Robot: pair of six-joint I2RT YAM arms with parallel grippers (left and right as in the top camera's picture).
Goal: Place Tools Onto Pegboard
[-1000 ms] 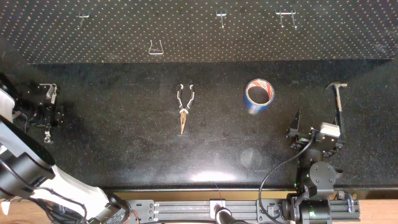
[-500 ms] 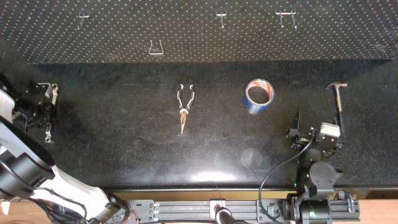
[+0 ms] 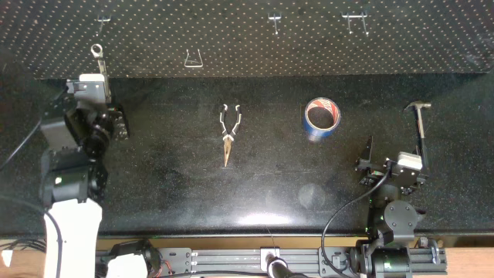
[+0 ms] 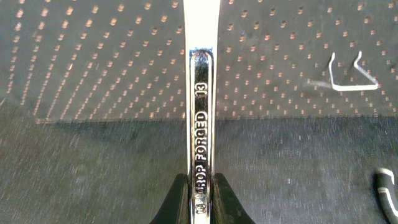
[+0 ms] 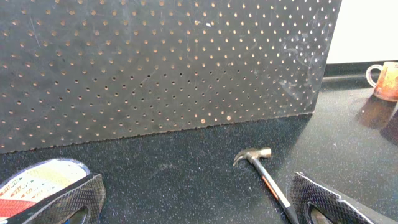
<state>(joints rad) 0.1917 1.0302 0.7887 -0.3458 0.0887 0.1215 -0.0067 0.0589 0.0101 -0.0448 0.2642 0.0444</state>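
In the top view, a wrench is seen clamped in the left pincer at the far left of the tabletop, its ring end shown over the lower part of the pegboard, while pliers, a tape roll and a hammer are seen lying on the tabletop, the right pincer being just beside the hammer's handle. In the left wrist view, the wrench's shank is shown gripped between the two fingers and pointed up the pegboard, near a wire hook. In the right wrist view, the right pincer is shown spread wide and empty, the hammer lying ahead of it.
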